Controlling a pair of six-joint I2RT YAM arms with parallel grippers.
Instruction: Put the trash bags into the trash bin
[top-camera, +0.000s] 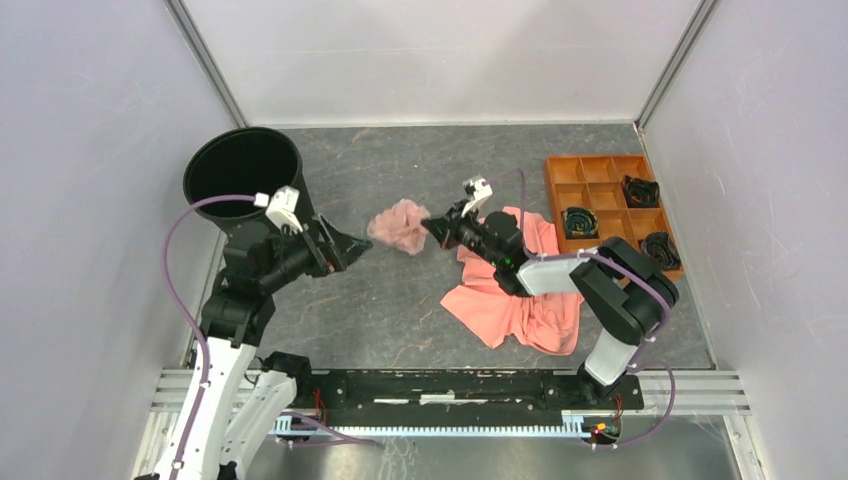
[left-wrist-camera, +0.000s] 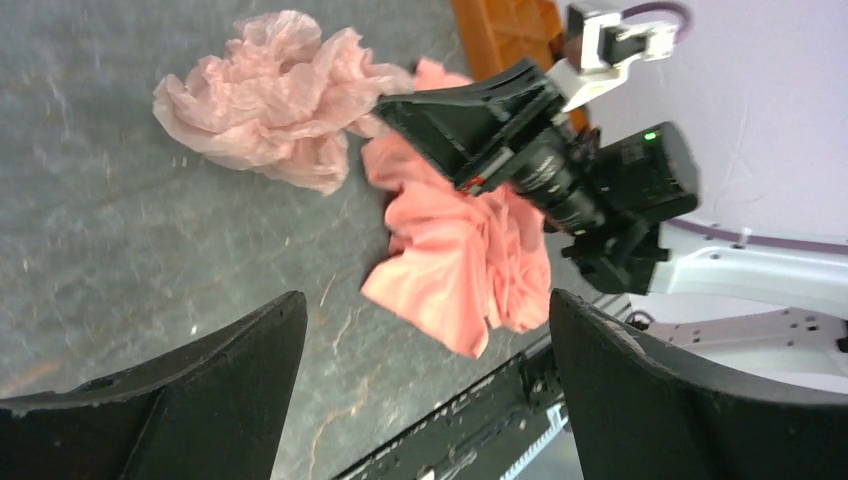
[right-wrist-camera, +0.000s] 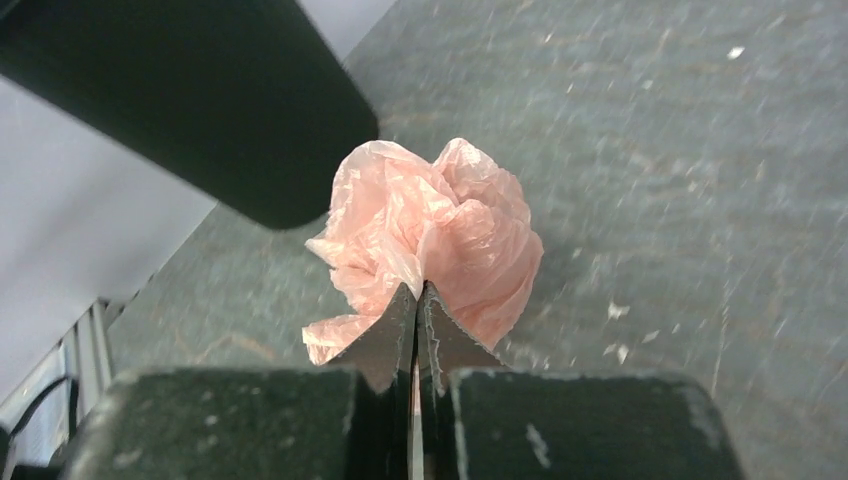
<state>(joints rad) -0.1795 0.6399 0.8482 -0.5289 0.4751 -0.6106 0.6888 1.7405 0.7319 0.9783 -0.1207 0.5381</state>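
Trash bag (top-camera: 398, 226), crumpled into a loose pale pink ball, sits near the middle of the table (top-camera: 400, 330), well apart from the trash bin (top-camera: 235, 170) at the far left. None of it is in the bin, whose dark mouth shows nothing pink, so the task's real result is not yet achieved.

What is done is the grip. The right gripper (top-camera: 428, 228) is pinched fully together on a fold at the bag's right-hand edge, and the right wrist view shows the plastic bunching just beyond the tips. Whether the ball is lifted clear of the surface or resting on it I cannot tell.

The left gripper (top-camera: 355, 248) stands wide and empty between bin and bag. It points at the bag from just beside the bin's wall and touches nothing.

Left to do, as I judge it: carry the bag across to the bin, get its bulk over the rim and let go, possibly with the left arm helping.

Under the right arm lies a coral cloth (top-camera: 520, 300), and an orange tray (top-camera: 600, 165) stands at the far right; neither belongs to the job.
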